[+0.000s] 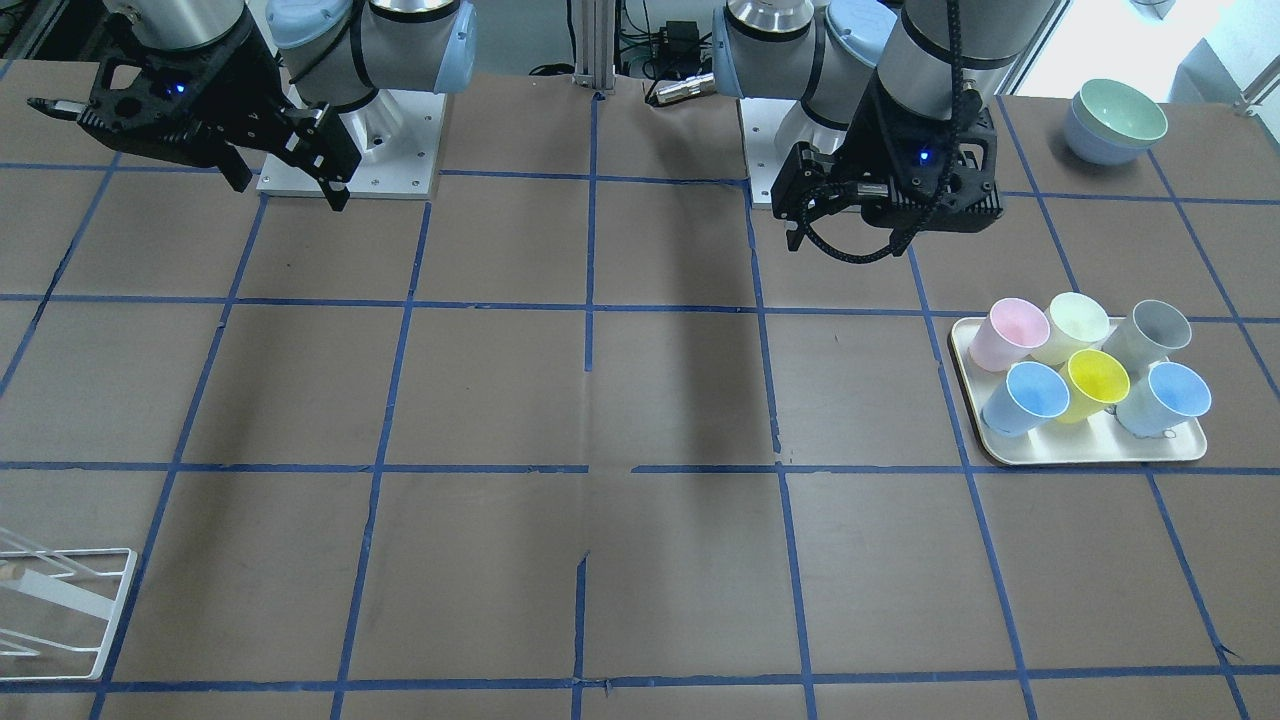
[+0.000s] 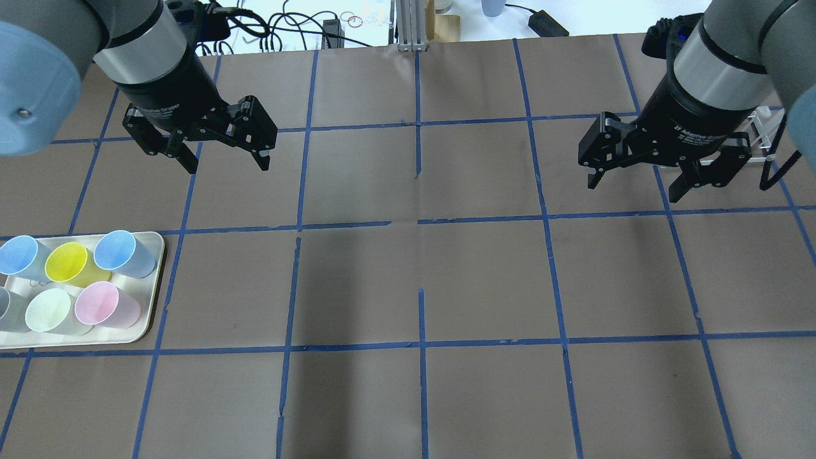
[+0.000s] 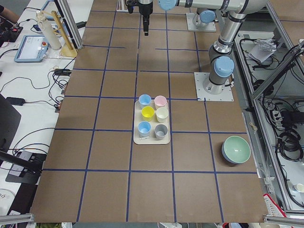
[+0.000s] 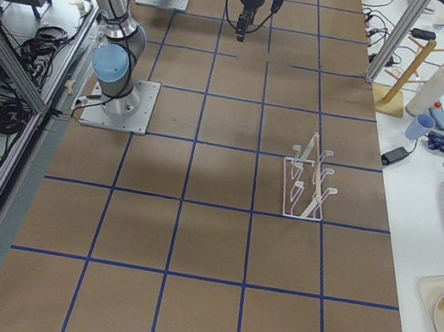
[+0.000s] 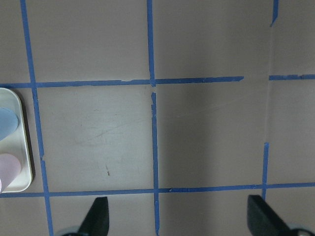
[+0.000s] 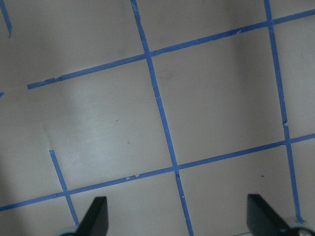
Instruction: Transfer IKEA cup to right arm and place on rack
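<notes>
Two alike pale blue cups [image 2: 121, 252] [image 2: 19, 255] stand upright on a cream tray [image 2: 150, 319] at the table's left, with yellow, pink, pale green and grey cups. They also show in the front view [image 1: 1030, 395] [image 1: 1170, 395]. My left gripper [image 2: 226, 166] is open and empty, hanging above the table beyond the tray. My right gripper [image 2: 633, 189] is open and empty, high over the right side. The white wire rack [image 4: 309, 181] stands empty on the right, at the table's far side [image 1: 60, 610], partly hidden behind my right gripper in the overhead view.
Stacked bowls [image 1: 1115, 120], green inside blue, sit near the left arm's base. Blue tape lines grid the brown table. The left wrist view shows the tray's corner [image 5: 24, 162] at its left edge. Side benches hold cables, tablets and a wooden stand.
</notes>
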{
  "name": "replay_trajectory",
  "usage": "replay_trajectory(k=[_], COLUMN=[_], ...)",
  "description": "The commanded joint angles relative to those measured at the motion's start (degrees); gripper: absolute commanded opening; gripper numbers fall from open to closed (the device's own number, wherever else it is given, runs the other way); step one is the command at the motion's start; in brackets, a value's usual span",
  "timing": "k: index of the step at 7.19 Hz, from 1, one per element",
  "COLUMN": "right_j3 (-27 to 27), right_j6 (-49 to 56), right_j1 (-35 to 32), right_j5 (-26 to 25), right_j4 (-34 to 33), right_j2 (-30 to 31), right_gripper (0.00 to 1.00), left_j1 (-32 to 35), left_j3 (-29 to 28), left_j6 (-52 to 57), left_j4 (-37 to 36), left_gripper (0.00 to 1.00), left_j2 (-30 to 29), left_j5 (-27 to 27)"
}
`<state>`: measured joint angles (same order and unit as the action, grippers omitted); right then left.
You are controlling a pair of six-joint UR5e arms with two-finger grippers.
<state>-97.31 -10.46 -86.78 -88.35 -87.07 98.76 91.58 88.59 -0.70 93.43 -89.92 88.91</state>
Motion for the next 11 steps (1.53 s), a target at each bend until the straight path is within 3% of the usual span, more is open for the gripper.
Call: replay_trajectory(k=[1,9,11], right_j3=[0.02,-0.16,-0.16], right_j6=[0.09,0.27,0.27], right_j1=[-0.05,-0.05,-0.05], right_j5=[-0.5,0.37,0.2], right_j4=[-0.03,-0.03,0.06], right_j2=[0.03,0.03,0.12], right_gripper=[1.0,1.0,1.0], left_j1=[0.0,-0.35,-2.88], left_j3=[-0.17,0.09,0.96], left_j6=[0.0,1.58,7.34], left_j4=[0.0,0.0,-0.26], left_gripper=[1.0,1.0,1.0], left_j2=[0.0,0.09,0.18], left_j5=[0.04,-0.14,0.04])
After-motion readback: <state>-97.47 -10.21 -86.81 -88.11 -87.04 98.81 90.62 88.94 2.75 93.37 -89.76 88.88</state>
